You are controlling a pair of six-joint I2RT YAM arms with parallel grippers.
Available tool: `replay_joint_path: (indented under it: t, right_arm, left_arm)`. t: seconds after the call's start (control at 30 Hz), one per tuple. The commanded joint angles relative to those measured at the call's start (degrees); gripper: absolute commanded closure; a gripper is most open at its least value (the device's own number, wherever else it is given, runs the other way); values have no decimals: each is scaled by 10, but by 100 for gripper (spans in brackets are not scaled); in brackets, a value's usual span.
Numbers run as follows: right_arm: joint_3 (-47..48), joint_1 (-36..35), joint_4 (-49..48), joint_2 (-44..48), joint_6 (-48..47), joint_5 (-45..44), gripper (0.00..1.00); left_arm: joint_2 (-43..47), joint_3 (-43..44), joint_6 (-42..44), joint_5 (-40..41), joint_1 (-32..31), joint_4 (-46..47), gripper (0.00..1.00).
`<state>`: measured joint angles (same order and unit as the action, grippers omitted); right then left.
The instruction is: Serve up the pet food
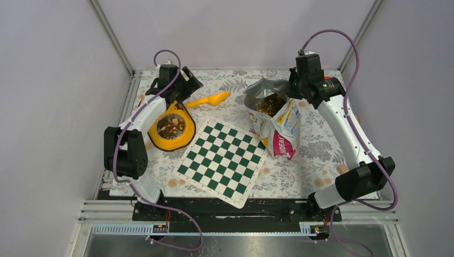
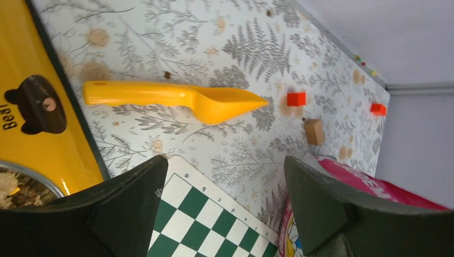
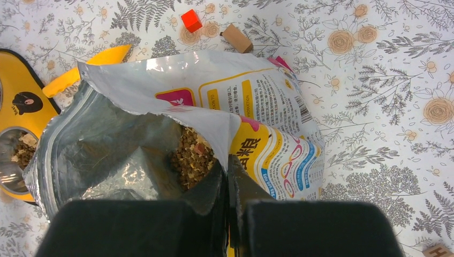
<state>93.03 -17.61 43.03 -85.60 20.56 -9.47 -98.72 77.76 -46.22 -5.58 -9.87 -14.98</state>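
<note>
The pet food bag [image 1: 282, 128] stands open at the back right, with brown kibble [image 1: 270, 104] inside; the kibble also shows in the right wrist view [image 3: 193, 156]. My right gripper [image 1: 293, 88] is shut on the bag's rim [image 3: 227, 134], one finger inside and one outside. A yellow bowl [image 1: 155, 136] at the left holds some kibble [image 1: 171, 127]. A yellow scoop [image 1: 210, 99] lies on the table between bowl and bag. My left gripper [image 1: 188, 85] is open and empty, above the table just left of the scoop [image 2: 171, 96].
A green and white chessboard mat [image 1: 222, 160] lies in the middle front. Two red cubes [image 2: 296, 99] [image 2: 378, 109] and a tan wooden block [image 2: 313, 131] lie on the floral cloth behind the bag. A metal frame edges the table.
</note>
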Motion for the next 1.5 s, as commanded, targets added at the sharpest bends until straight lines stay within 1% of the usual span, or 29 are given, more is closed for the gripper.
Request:
replay_joint_path:
  t: [0.0,0.03,0.13,0.23,0.33,0.43,0.5,0.57,0.67,0.73,0.8,0.9,0.97,1.0,1.1,1.13,1.17,1.27,1.3,1.37,1.4,1.47]
  right_arm:
    - [23,3,13,11,-16,25,100]
    - [24,3,15,12,-17,29,100]
    - [21,3,15,17,-26,45,100]
    - [10,3,15,23,-33,51,100]
    - [2,3,14,28,-35,62,100]
    - [-1,3,14,29,-36,72,100]
    - [2,3,14,27,-38,72,100]
    - [7,3,14,23,-38,76,100]
    - [14,3,15,21,-40,81,100]
    - [17,3,15,20,-43,82,100]
    - [18,3,15,17,-45,91,100]
    - [19,3,15,15,-46,93,100]
    - [18,3,15,14,-49,93,100]
    - [19,3,15,14,-53,107,100]
    - [24,-1,21,12,-71,110,100]
    - [30,-6,28,9,-86,106,100]
    - [38,-21,38,5,-111,90,100]
    - [72,-60,72,-10,-154,17,100]
    - [78,-67,78,-11,-157,-1,96]
    - [83,-73,83,-4,-150,-19,81]
    - [81,-74,83,2,-147,-21,72]
    - [74,-76,81,26,-142,-36,44]
  left_arm:
    - [35,45,96,-93,-25,39,19]
    - [35,55,113,-131,-32,61,19]
    - [32,82,146,-207,-80,131,18]
    - [10,112,159,-271,-121,204,18]
    - [-30,178,158,-328,-151,215,19]
    - [-50,195,166,-337,-176,223,19]
    - [-63,200,186,-326,-193,206,19]
    - [-81,218,207,-313,-206,162,19]
    - [-116,277,268,-294,-219,40,19]
    - [-136,309,289,-263,-222,-12,20]
    - [-153,327,289,-250,-222,-28,21]
    - [-172,345,279,-234,-223,-25,25]
    - [-186,364,271,-231,-225,-25,32]
    - [-192,370,266,-236,-225,-25,37]
    - [-200,375,257,-240,-229,-14,51]
    - [-201,376,256,-240,-230,-10,58]
    - [-201,373,253,-240,-231,0,67]
    - [-201,366,238,-233,-230,21,99]
    - [-201,369,229,-229,-231,24,100]
    - [-198,373,209,-223,-231,34,100]
    - [-195,375,201,-218,-231,40,100]
    - [-189,374,175,-207,-231,53,100]
